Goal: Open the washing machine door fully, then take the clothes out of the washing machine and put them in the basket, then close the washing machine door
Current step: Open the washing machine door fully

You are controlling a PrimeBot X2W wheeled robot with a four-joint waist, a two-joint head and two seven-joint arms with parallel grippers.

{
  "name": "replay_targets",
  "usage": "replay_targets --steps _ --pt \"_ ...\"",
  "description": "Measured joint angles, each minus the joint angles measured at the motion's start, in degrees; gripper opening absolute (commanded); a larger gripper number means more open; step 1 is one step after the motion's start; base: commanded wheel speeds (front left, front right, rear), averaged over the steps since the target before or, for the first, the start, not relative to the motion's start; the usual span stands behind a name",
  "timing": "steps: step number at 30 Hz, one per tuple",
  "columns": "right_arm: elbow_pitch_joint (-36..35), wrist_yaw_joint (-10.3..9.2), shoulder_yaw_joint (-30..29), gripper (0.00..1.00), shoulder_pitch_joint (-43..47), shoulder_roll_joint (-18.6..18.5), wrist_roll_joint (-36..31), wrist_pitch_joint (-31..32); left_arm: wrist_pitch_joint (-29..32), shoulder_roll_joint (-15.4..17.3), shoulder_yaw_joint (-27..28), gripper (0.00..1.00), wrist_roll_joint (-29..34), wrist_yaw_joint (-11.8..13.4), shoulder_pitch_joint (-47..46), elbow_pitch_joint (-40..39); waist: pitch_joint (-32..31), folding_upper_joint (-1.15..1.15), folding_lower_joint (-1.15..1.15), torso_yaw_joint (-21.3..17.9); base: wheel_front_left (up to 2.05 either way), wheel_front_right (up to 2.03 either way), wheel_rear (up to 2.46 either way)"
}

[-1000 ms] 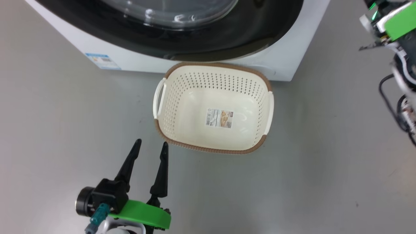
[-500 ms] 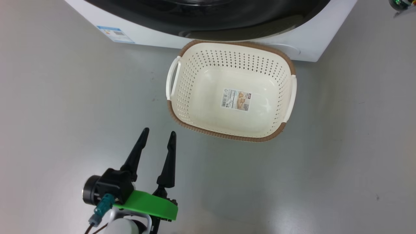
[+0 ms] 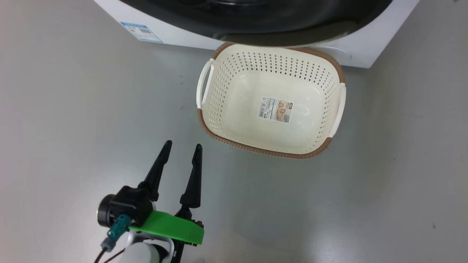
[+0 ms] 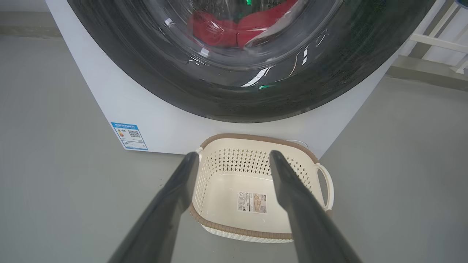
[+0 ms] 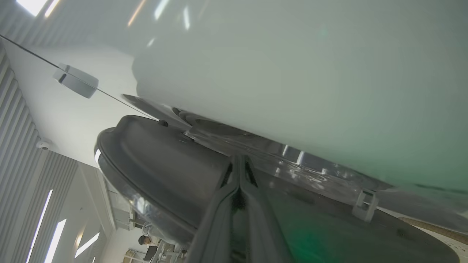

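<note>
The washing machine door (image 4: 234,98), glossy black around a clear glass bowl, is shown at 12 o'clock in the left wrist view, standing slightly ajar from the front of the white washing machine (image 4: 172,126). It is not latched. The clothes (image 4: 219,31), bright red, are seen through the glass, inside the drum. The basket (image 3: 263,150) is set on the grey floor (image 3: 73,128) just in front of the machine, at about 1 o'clock from the left gripper (image 3: 182,144) in the head view, with its far rim close against the machine's base. A paper label (image 3: 275,109) is stuck to the basket's bottom. The left gripper is shown at 7 o'clock in the head view, released, with its two dark fingers spread wide and kept apart from the basket's near corner. A blue label (image 3: 140,32) is carried on the machine's lower front at 11 o'clock. In the right wrist view the right gripper (image 5: 239,160) is clenched, its fingers pressed flat together. Its tips are seen at the gap between the dark door edge and the pale machine panel, but contact cannot be told. A person (image 5: 143,240) is glimpsed far off at 7 o'clock in that view.
</note>
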Motion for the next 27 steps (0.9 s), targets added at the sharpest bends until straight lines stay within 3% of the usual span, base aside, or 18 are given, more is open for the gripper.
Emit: replay_targets --steps 14,27 --pt "-2.75 0.09 1.94 0.00 6.72 2.29 -2.10 3.92 0.00 0.00 0.25 1.00 0.63 0.00 0.30 0.27 -4.20 0.00 0.00 -1.70 0.00 0.00 0.00" --pt "-7.20 -0.01 5.39 0.00 18.58 6.06 -4.16 8.40 -0.01 0.03 0.90 1.00 1.63 -0.03 2.86 0.58 -9.15 0.00 0.00 -2.93 0.00 0.00 0.00"
